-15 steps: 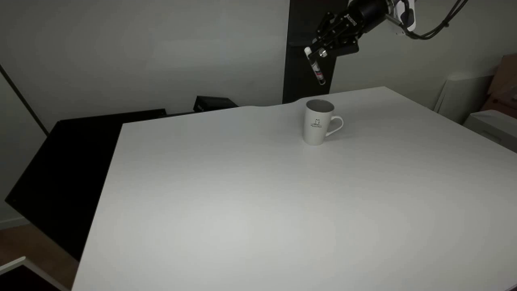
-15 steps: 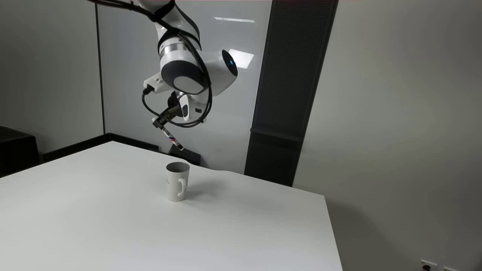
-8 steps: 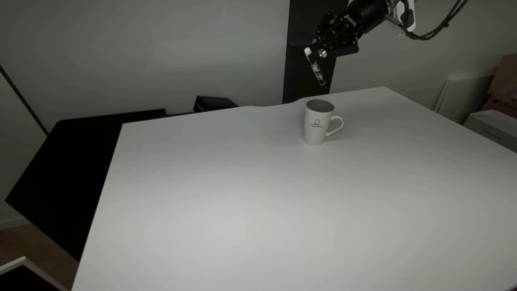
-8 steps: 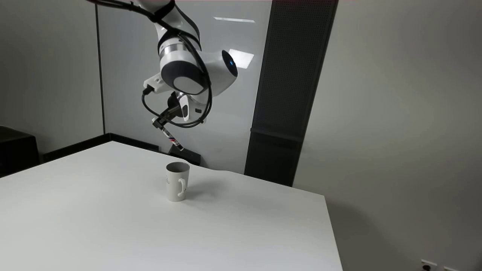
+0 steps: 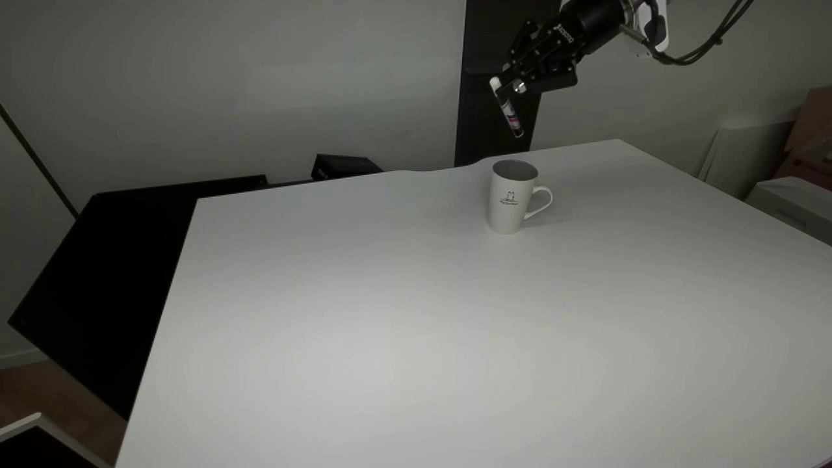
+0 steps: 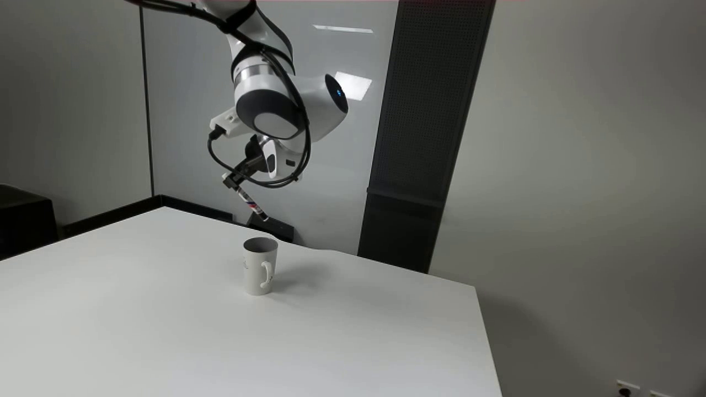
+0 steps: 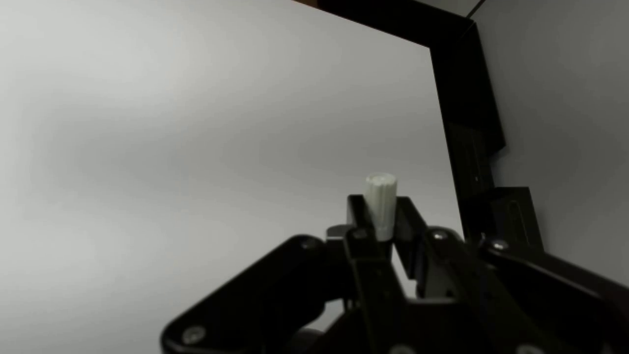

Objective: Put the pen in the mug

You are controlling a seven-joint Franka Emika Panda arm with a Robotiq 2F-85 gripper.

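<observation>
Tabletop (image 5: 364, 312): we saw its wavy far edge.
Black box (image 5: 348, 166): it was just beyond that edge.
Marker pen (image 5: 508, 112): it hung tilted, white end up, clear above the mug (image 5: 505, 211) in both exterior views.
Mug: it stood upright on the tabletop, dark print on its side.
Robotiq gripper (image 7: 381, 211): we saw it grasping the marker pen near its white end.

Lab-like, with a robot arm (image 6: 266, 107).

pen (image 5: 508, 112) same height vs prev.
</observation>
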